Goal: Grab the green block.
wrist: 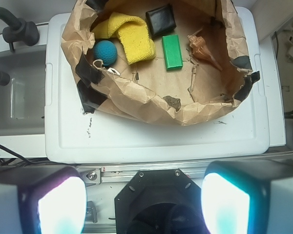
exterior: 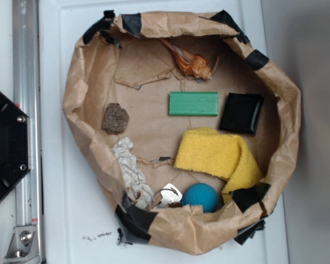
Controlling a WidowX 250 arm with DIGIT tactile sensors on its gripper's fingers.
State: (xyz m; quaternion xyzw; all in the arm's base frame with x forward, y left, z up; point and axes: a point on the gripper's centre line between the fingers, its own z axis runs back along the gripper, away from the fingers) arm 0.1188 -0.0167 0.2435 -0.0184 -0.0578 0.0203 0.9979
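The green block (exterior: 193, 104) is a flat green slab lying on the floor of a brown paper nest (exterior: 77, 93), left of a black square pad (exterior: 241, 113). It also shows in the wrist view (wrist: 172, 51), far ahead. My gripper (wrist: 143, 204) is open and empty, its two pads (wrist: 61, 207) wide apart at the bottom of the wrist view. It hangs above the robot's black base (wrist: 158, 202), well back from the nest. The gripper does not show in the exterior view.
In the nest lie a yellow cloth (exterior: 217, 155), a teal-blue ball (exterior: 201, 197), a brown rock (exterior: 115, 118), a crumpled white cloth (exterior: 129, 168), an orange seashell (exterior: 190, 61) and a metal piece (exterior: 168, 195). The nest sits on a white lid (wrist: 151, 136). A grey sink (wrist: 14, 92) lies left.
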